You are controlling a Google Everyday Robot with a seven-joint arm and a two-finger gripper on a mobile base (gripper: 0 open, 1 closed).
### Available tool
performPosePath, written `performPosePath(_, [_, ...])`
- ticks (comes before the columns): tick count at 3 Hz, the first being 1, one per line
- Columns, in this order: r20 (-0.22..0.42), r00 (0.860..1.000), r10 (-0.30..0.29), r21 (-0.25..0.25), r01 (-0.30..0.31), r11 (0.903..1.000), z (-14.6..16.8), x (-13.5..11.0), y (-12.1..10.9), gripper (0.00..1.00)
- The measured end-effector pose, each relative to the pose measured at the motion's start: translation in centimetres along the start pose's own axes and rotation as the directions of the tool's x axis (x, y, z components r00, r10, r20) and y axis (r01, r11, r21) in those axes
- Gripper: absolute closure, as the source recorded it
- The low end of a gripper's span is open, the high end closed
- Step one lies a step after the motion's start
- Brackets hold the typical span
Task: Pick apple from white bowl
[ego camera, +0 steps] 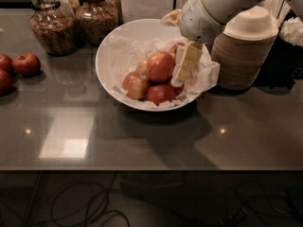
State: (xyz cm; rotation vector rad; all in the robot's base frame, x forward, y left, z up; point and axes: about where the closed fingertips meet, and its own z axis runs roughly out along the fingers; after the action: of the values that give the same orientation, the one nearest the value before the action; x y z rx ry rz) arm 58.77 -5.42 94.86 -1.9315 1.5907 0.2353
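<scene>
The white bowl (118,46) is wide and glossy, lined with crumpled white paper, and stands at the middle back of the grey table. Several red apples lie in it. The largest apple (160,66) is on top, one (136,85) lies to its left and one (160,94) in front. My gripper (186,65) hangs from the white arm (208,13) at the upper right. It reaches down into the right part of the bowl, just right of the top apple. It hides part of an apple behind it.
A stack of small beige paper bowls (246,51) stands right of the white bowl, close to the arm. Two glass jars (52,27) (97,15) stand at the back left. Loose apples (26,64) (4,79) lie at the left edge. The table's front edge (151,167) runs across.
</scene>
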Motion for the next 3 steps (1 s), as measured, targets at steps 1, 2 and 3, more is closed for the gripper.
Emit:
performPosePath(1, [0.028,1.000,0.011,-0.040,-0.010,0.9991,1.7,0.1,0.2,0.00])
performPosePath(2, [0.035,0.999,0.026,-0.071,-0.023,0.9972,3.0,0.6,0.5,0.00])
performPosePath(3, [0.040,0.999,0.026,-0.096,-0.022,0.9952,3.9,0.6,0.6,0.00])
